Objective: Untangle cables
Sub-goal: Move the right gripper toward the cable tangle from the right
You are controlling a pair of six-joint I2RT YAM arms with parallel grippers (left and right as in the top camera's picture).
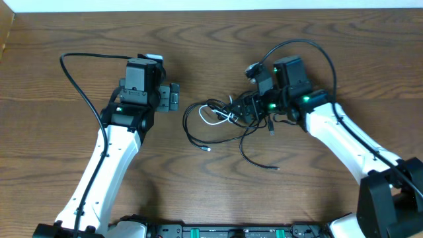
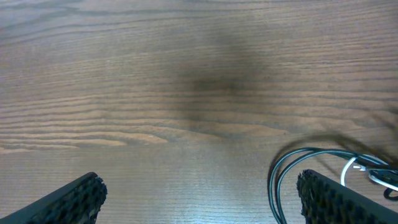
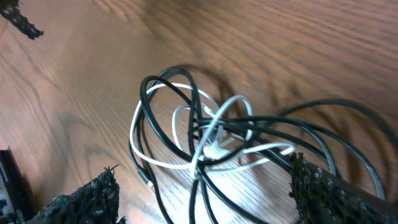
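Note:
The cables (image 1: pixel 210 121) lie in one tangle at the middle of the wooden table: black loops with a thin white cord (image 1: pixel 216 118) woven through them. One black end (image 1: pixel 273 168) trails toward the front. My right gripper (image 1: pixel 246 108) hangs over the tangle's right side. In the right wrist view it (image 3: pixel 205 196) is open, and the knot of black cables (image 3: pixel 186 124) and white cord (image 3: pixel 217 142) lies between its fingers. My left gripper (image 1: pixel 171 97) stands open to the left of the tangle. In its wrist view (image 2: pixel 199 199) a black loop (image 2: pixel 277 177) lies just inside the right fingertip (image 2: pixel 326 196).
Thick black arm wires (image 1: pixel 316 47) arch over the left arm (image 1: pixel 74 74) and the right arm. The table's far edge (image 1: pixel 198 13) runs along the top. A rail with green marks (image 1: pixel 218 231) sits at the front edge.

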